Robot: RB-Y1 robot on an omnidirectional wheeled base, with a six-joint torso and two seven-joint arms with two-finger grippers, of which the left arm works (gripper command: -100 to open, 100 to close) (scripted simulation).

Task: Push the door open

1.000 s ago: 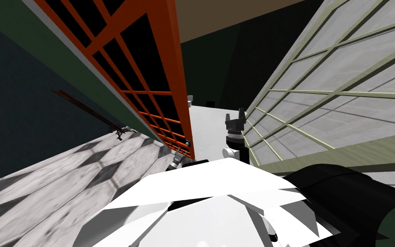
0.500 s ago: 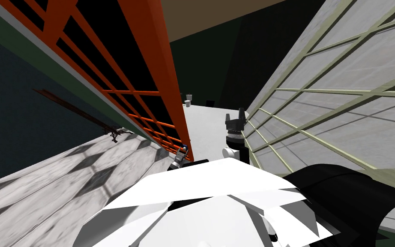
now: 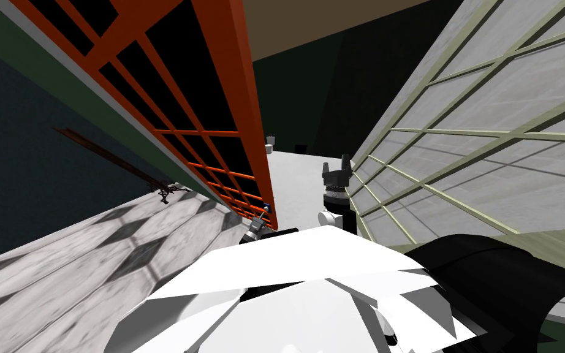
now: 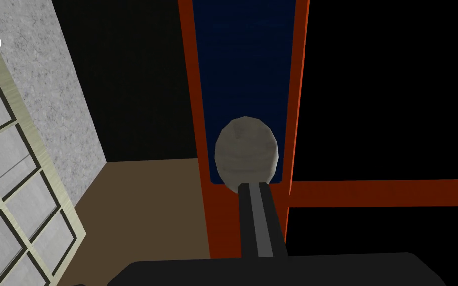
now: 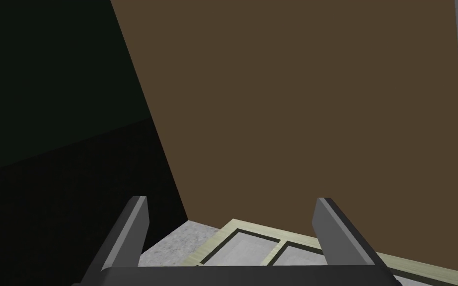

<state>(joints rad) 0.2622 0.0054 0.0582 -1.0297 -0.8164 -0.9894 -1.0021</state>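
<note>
Vs 0.5 s ago, door's free edge sits a bit further right in head view, and L end effector (image 4: 257, 185) sits slightly lower against it. Orange lattice door (image 3: 232, 73) stands left of centre, w/ black area behind its panes. Round grey knob (image 4: 245, 154) is mounted on a dark blue plate (image 4: 243, 59) on the door's edge stile. L end effector: fingers pressed together, nothing between them, tips touching the knob's near side. R end effector (image 5: 230, 199): fingers wide apart, empty, held up front-right, just beside a pale lattice panel (image 3: 459, 135). Grey patterned floor (image 3: 60, 276) lies below the door.
</note>
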